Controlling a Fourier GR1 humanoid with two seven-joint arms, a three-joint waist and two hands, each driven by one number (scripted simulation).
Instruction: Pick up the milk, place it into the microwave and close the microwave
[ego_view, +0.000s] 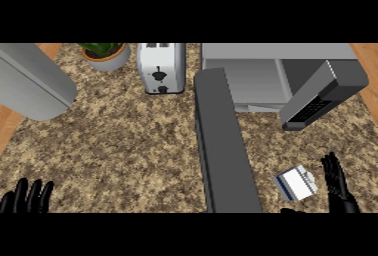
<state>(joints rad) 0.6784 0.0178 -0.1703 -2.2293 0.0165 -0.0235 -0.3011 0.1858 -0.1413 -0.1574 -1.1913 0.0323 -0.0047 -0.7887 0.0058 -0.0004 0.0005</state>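
Note:
The milk, a small white carton with a blue side, lies on the speckled counter at the lower right. My right hand stands just right of it, fingers straight and pointing up, not touching the carton. The microwave sits at the back right with its cavity showing. Its door swings far out toward me as a long dark grey slab, left of the milk. My left hand rests open at the lower left edge, fingers up.
A white toaster stands at the back centre beside a potted plant. A large grey rounded object fills the upper left. A dark grey panel with buttons juts out over the microwave's right side.

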